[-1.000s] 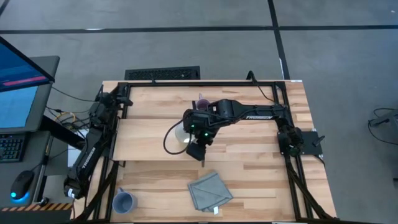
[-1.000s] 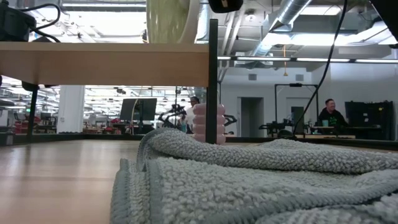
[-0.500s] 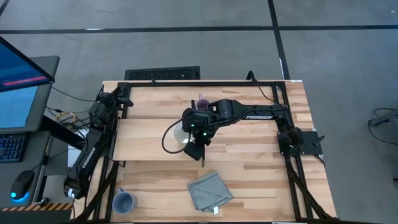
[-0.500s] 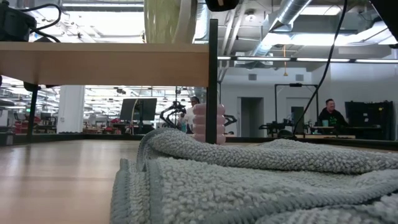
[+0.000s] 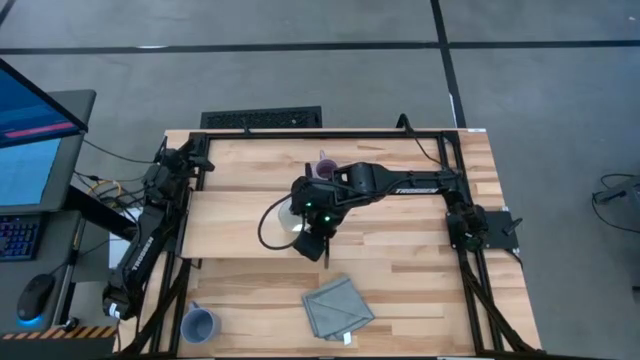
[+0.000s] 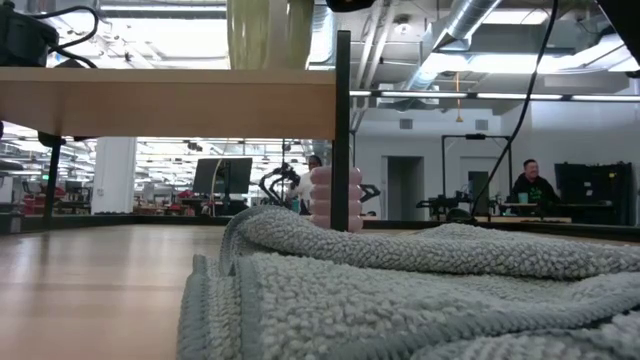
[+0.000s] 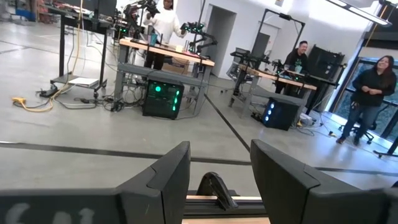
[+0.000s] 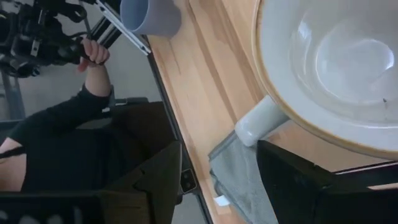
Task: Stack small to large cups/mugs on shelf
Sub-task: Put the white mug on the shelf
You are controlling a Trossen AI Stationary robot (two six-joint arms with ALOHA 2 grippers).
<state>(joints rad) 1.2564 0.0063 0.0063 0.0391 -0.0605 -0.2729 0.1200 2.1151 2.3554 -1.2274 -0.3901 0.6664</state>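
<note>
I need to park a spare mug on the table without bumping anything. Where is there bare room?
The shelf is bare left of the white mug. The tabletop between the blue-grey mug and the cloth is free too. It is crowded mid-table, where the right gripper hangs by the white mug, with the purple mug behind.

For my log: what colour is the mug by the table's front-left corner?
Blue-grey mug, clearest in the high view.

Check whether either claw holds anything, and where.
Nothing looks held. The right claw stands open by the white mug's handle, not clamping it; the left claw is open, empty.
</note>
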